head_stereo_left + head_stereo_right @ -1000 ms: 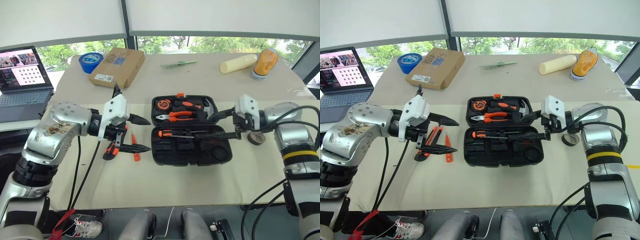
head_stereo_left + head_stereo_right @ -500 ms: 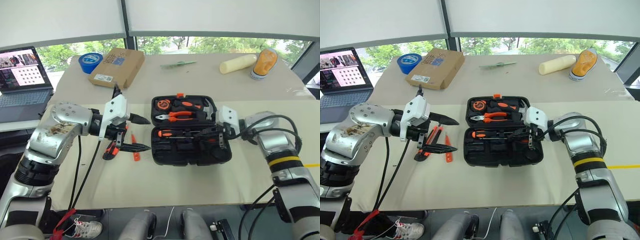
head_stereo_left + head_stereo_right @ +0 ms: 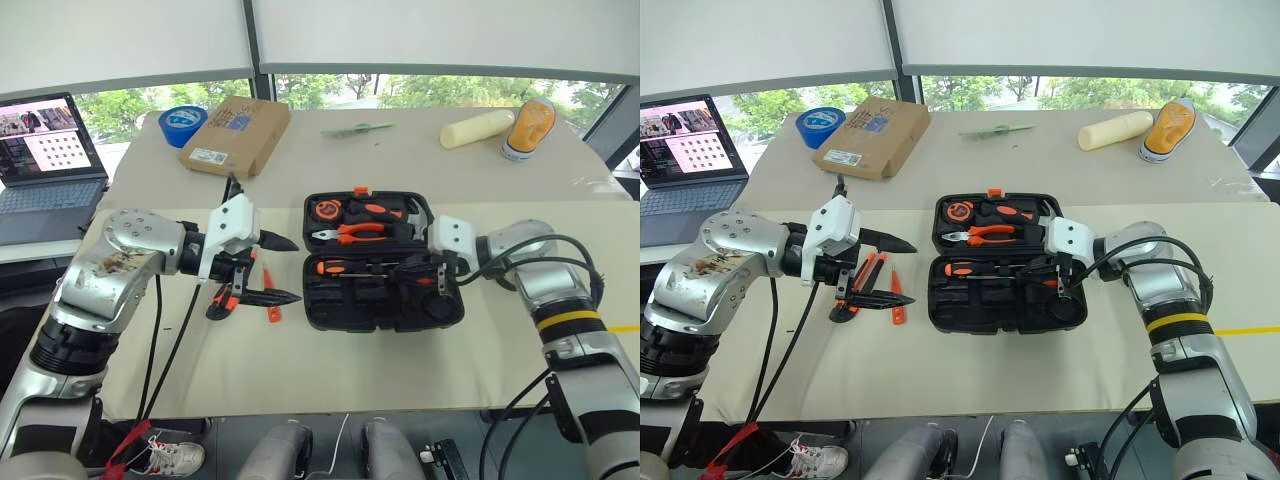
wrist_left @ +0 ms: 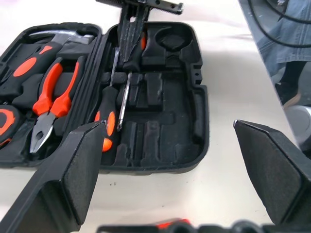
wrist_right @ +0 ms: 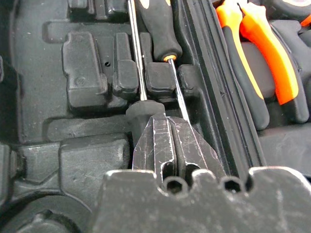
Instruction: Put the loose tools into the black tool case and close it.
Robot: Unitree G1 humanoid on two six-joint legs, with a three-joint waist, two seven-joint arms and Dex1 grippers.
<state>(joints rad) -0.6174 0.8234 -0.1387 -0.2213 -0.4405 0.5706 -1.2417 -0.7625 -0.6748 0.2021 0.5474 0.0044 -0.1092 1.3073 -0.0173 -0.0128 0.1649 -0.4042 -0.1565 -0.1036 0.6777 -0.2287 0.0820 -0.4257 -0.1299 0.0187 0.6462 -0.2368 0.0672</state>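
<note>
Screwdrivers [image 5: 160, 34] lie in the black tool case [image 3: 383, 262] just ahead of my right gripper [image 5: 170, 141] — its jaws are shut, pressing one handle into its slot, I think. Left gripper [image 3: 283, 268] waits wide open above the utility knife [image 3: 226, 295].

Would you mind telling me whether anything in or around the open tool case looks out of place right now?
Mostly tidy. The black tool case lies open with several moulded slots unfilled, while a utility knife and a slim orange tester screwdriver lie loose on the table beside it. An orange-and-white bottle on the far table looks odd among tools.
</note>
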